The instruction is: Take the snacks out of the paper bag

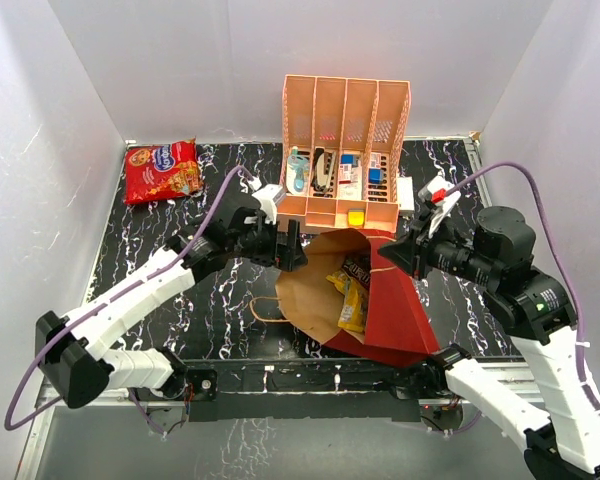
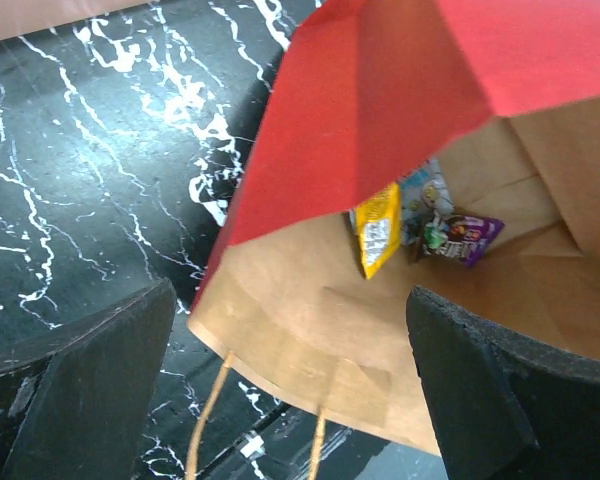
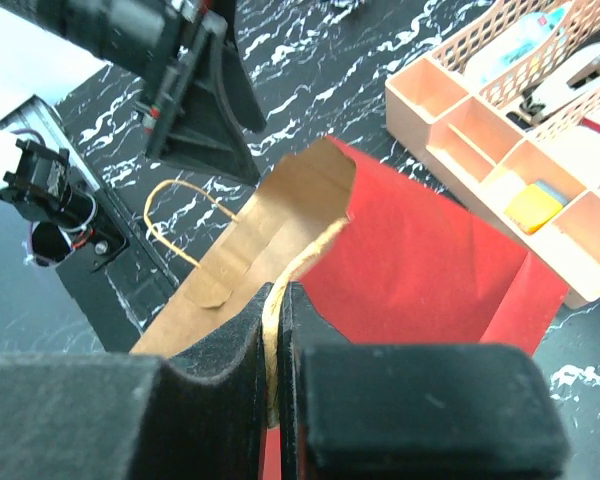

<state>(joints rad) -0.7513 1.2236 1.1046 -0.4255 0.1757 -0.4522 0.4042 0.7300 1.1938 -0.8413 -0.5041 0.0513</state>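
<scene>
The bag [image 1: 380, 300] lies at the desk's near edge, centre. Its mouth faces the left gripper [image 1: 292, 245], which is spread wide. The right gripper [image 3: 280, 300] pinches the twine handle [image 3: 305, 255]. Several packets [image 2: 378, 228] lie inside. Risk: if the twine slips, the mouth collapses and the reaching gripper drags the bag.

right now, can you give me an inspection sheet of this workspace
surface: black marbled table
job's things: paper bag tipped over, mouth open, small packets inside; red cookie bag out, far left
clutter: peach rack holding small items
pincers: left pincer open at the bag's mouth; right pincer shut on the bag's twine handle
cables: purple cable looping off each arm
surroundings: white walls; nothing else seen
</scene>
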